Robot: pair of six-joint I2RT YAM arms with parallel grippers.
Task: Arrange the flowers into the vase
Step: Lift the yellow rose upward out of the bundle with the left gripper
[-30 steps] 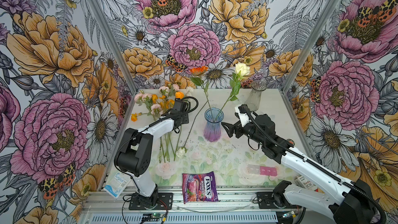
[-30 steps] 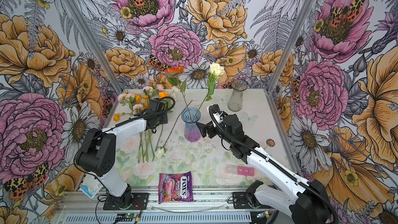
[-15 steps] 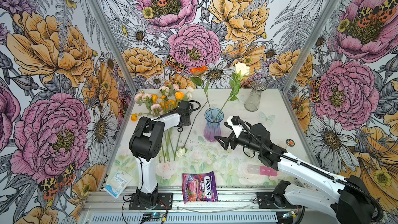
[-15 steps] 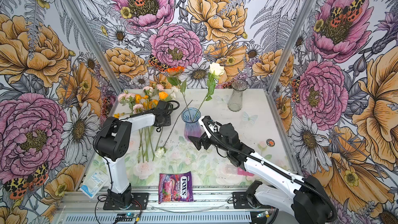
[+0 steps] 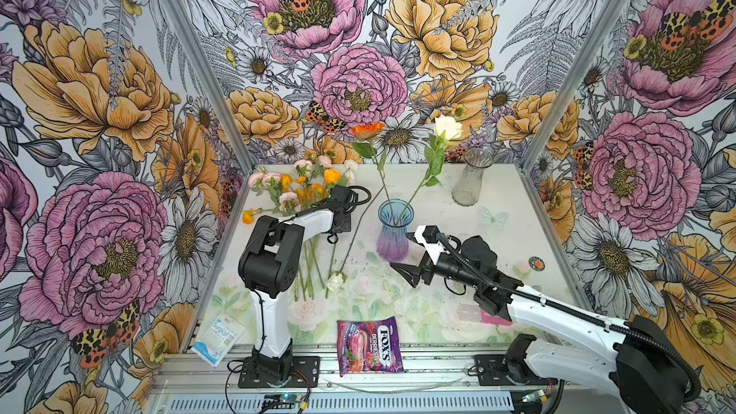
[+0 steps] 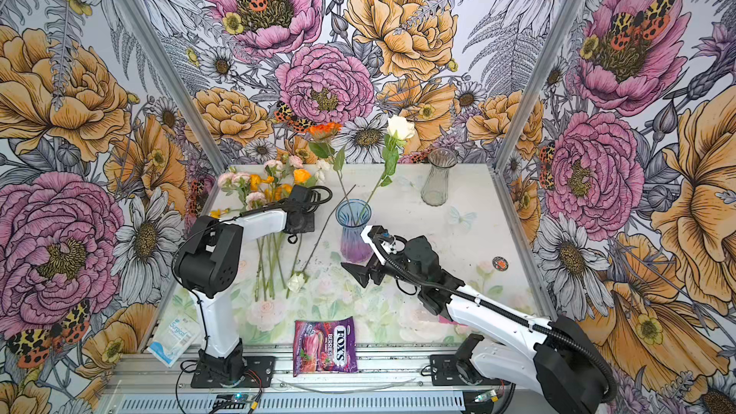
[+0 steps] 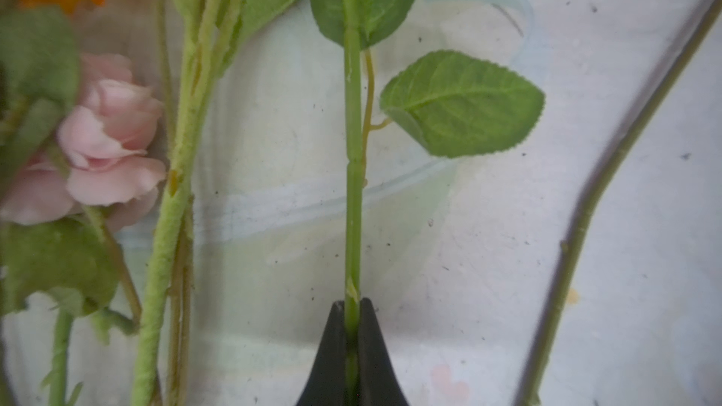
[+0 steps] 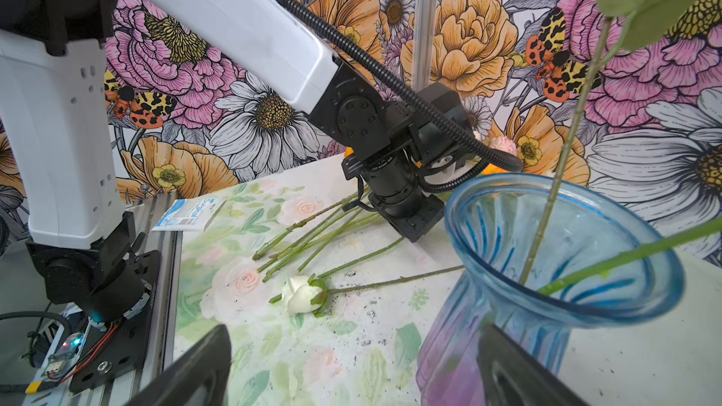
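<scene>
The left jaws pinch one stem (image 7: pixel 352 189) among the flowers (image 5: pixel 302 193) lying far left on the table (image 5: pixel 498 201). The stem runs straight ahead of them. The blue vase (image 5: pixel 392 232) stands to their right, by the wide-open right jaws.

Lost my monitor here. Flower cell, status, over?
Left gripper shut on a green stem at the flower pile. Right gripper open, by the blue vase. Two flowers in vase. Loose white rose lies between pile and vase.

a robot lab booth; printed wall panels (image 5: pixel 99 113) on aluminium posts (image 5: pixel 195 53); arms (image 5: pixel 271 320) bolted to a rail (image 5: pixel 438 364)
</scene>
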